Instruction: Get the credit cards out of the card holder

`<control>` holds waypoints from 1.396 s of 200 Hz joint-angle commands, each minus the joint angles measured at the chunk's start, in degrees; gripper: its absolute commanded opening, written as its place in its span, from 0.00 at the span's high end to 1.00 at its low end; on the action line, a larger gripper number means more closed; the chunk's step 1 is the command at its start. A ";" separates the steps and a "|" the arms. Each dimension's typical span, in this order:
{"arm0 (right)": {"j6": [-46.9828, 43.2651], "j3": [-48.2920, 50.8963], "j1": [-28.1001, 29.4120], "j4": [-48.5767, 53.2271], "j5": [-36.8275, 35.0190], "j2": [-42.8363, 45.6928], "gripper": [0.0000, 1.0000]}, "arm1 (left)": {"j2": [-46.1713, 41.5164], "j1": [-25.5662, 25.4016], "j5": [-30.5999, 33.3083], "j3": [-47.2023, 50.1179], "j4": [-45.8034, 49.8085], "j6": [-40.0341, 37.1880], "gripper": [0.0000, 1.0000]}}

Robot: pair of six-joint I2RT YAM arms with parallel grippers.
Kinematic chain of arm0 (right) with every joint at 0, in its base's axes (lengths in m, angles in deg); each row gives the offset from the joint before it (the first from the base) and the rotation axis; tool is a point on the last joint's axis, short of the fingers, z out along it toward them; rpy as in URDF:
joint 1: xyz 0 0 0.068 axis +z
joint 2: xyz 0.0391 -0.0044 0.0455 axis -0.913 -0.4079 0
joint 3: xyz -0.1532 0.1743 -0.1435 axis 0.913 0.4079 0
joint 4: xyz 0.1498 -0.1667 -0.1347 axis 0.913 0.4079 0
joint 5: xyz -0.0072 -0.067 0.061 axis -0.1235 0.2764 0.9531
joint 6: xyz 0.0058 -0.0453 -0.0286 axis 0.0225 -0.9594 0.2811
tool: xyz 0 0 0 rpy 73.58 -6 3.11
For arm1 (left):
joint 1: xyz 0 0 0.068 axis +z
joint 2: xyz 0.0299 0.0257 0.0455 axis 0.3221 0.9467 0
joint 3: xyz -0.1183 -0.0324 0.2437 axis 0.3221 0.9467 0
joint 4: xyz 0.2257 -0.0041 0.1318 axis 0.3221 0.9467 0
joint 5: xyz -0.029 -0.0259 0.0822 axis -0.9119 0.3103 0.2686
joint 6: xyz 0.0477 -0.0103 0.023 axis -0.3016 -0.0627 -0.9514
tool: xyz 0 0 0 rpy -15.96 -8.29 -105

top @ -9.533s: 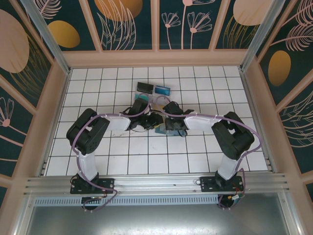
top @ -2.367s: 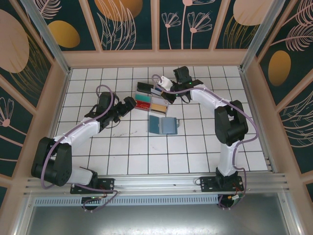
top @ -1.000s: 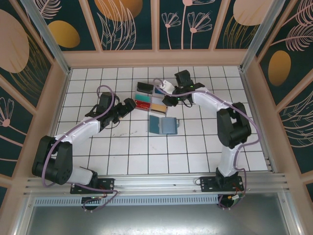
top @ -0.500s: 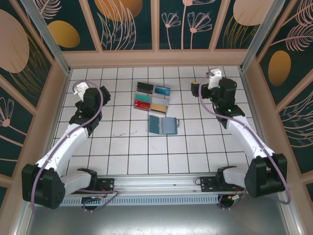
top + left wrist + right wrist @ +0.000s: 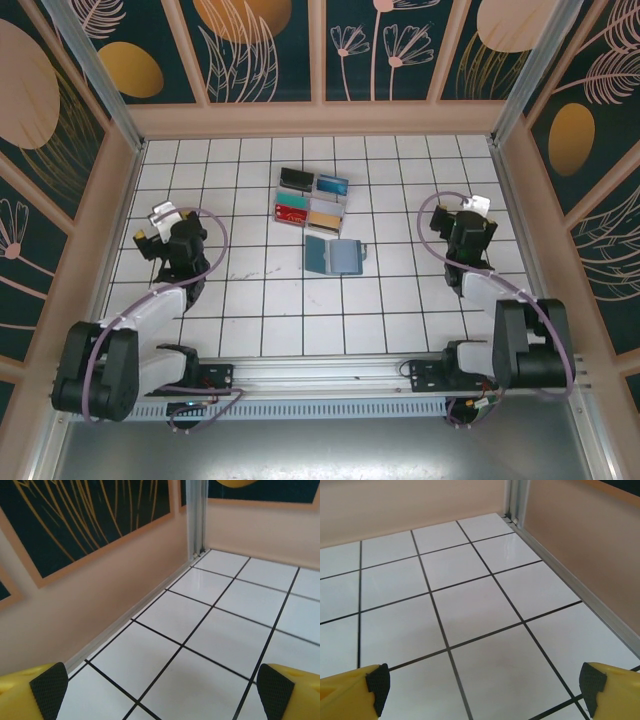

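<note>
The bottom edge cuts off the left gripper (image 5: 160, 690) fingers (image 5: 20, 692) at seven and five o'clock of its wrist view, leaving padded tips; the right gripper (image 5: 485, 687) fingers (image 5: 345, 692) are cropped likewise. From above, print on the credit cards (image 5: 291, 212) is too small to read, and the card holder (image 5: 333, 255) pockets' contents cannot be told

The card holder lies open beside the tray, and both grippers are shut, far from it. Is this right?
One thing is wrong: the wrist views show the left gripper and the right gripper open, fingers wide apart. The card holder does lie open beside the tray, far from both, as the top view shows.
</note>
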 commanded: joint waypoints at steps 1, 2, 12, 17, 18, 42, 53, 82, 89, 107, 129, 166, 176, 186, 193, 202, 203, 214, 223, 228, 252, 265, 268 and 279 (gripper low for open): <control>0.18 2.23 -0.74 -14.70 -0.47 -2.32 0.01 | 2.31 1.35 -7.00 2.46 -15.51 -6.41 0.01; 0.31 2.18 -0.89 -14.61 -0.03 -2.38 0.01 | 2.37 1.36 -7.27 2.52 -15.95 -6.51 0.01; 0.90 3.05 -1.48 -17.72 3.25 -3.22 0.01 | 3.21 1.90 -11.38 4.16 -20.06 -7.50 0.01; 0.56 3.07 -1.81 -17.87 5.71 -3.49 0.01 | 3.55 2.25 -14.16 5.06 -22.60 -7.97 0.01; 0.41 3.04 -1.86 -17.78 6.14 -3.58 0.01 | 3.60 2.33 -14.63 5.31 -22.88 -8.00 0.01; -1.65 4.98 -2.00 -21.13 11.82 -4.43 0.01 | 3.81 3.89 -23.03 6.81 -25.60 -7.36 0.01; -2.67 7.94 -1.99 -26.28 14.39 -4.71 0.01 | 4.25 4.16 -25.57 9.39 -30.71 -6.77 0.01; -3.82 12.08 -1.92 -35.22 16.72 -7.27 0.01 | 8.81 4.17 -26.76 12.88 -40.55 -6.44 0.01; -3.78 11.77 -1.90 -35.39 16.83 -7.98 0.01 | 10.13 4.18 -27.04 13.10 -42.24 -6.33 0.01; -3.77 11.26 -1.76 -36.55 16.44 -10.29 0.01 | 13.33 4.27 -26.91 13.02 -44.68 -6.24 0.01; -3.52 11.78 -1.60 -40.60 15.33 -13.82 0.01 | 16.08 4.56 -26.53 12.97 -47.23 -5.62 0.01; -1.89 10.87 -2.34 -38.45 13.95 -13.78 0.01 | 18.63 5.21 -27.15 10.53 -44.84 -5.35 0.01; -1.80 10.79 -2.52 -38.46 14.13 -13.76 0.01 | 18.45 5.58 -27.15 9.60 -43.00 -4.59 0.01; -1.75 10.84 -2.50 -38.42 14.23 -13.79 0.01 | 18.61 6.50 -26.83 9.13 -42.25 -3.28 0.01; -1.75 10.77 -2.50 -38.42 14.23 -13.85 0.01 | 18.38 6.73 -26.75 9.24 -41.93 -3.05 0.01; -1.74 10.76 -2.47 -38.42 14.22 -13.85 0.01 | 18.41 6.72 -26.45 9.51 -42.64 -3.12 0.01; -1.75 10.79 -2.45 -38.42 14.22 -13.82 0.01 | 18.42 6.72 -26.40 9.52 -42.65 -3.16 0.01; -1.75 10.80 -2.53 -38.43 14.21 -13.80 0.01 | 18.36 6.73 -26.40 9.53 -42.68 -3.06 0.01; -1.75 10.85 -2.50 -38.43 14.21 -13.82 0.01 | 18.40 6.73 -26.49 9.49 -42.43 -3.11 0.01; -1.73 10.77 -2.47 -38.42 14.21 -13.87 0.01 | 18.25 6.70 -26.53 9.52 -42.44 -3.11 0.01; -1.75 10.85 -2.53 -38.43 14.26 -13.80 0.01 | 18.41 6.68 -26.49 9.44 -42.49 -3.11 0.01; -1.75 10.76 -2.52 -38.42 14.24 -13.80 0.01 | 18.50 6.73 -26.53 9.18 -42.09 -3.06 0.01; -1.75 10.75 -2.59 -38.42 14.22 -13.82 0.01 | 18.50 6.72 -26.61 9.13 -41.99 -3.10 0.01; -1.75 10.81 -2.56 -38.42 14.22 -13.80 0.01 | 18.54 6.73 -26.71 9.07 -41.86 -3.00 0.01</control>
